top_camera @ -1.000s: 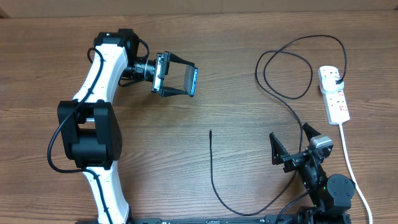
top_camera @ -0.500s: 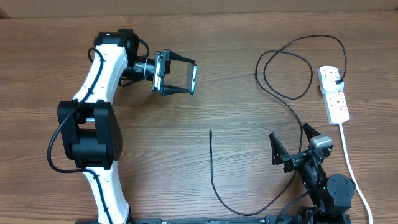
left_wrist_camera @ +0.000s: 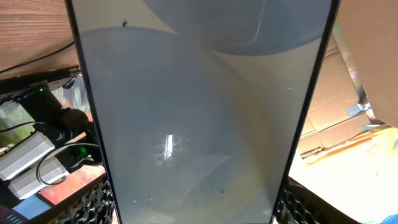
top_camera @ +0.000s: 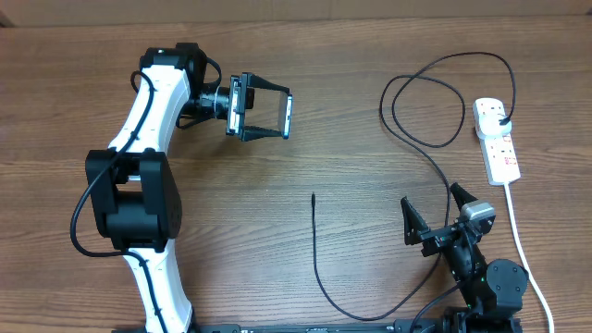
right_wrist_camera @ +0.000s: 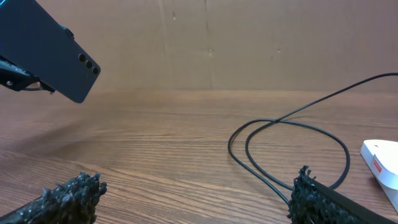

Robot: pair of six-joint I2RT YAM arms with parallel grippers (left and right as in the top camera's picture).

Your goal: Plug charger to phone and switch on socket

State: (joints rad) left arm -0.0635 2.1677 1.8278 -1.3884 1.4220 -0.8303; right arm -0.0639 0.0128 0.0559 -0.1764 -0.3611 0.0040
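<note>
Overhead view: the left gripper [top_camera: 285, 117] is seen in the upper left-centre of the frame, clamped on the phone [top_camera: 289, 118]. The phone is presented edge-on to this camera, between the two fingers.

Left wrist view: the frame is almost filled by the phone [left_wrist_camera: 199, 124]; a pale, glossy face with dark edges is recorded, with reflections on it.

Right wrist view: the phone [right_wrist_camera: 46, 53] appears at upper left, raised clear of the table [right_wrist_camera: 161, 155], its dark back with three small lenses turned to this camera.

The right gripper [top_camera: 435, 217] is noted at lower right of the overhead frame, jaws spread wide and holding nothing; its fingers [right_wrist_camera: 68, 199] are seen at the two bottom corners of the right wrist view.

The charger [top_camera: 314, 250] lies on the table [top_camera: 370, 55]. Its connector tip [top_camera: 313, 195] rests near frame centre, well apart from the phone. The cable is traced down, round along the bottom, up past the right gripper and through a loop at upper right to its plug [top_camera: 500, 115], seated in the socket [top_camera: 497, 141]. The socket lies at the right edge, its white cord [top_camera: 523, 250] running down to lower right. Switch position cannot be told.
</note>
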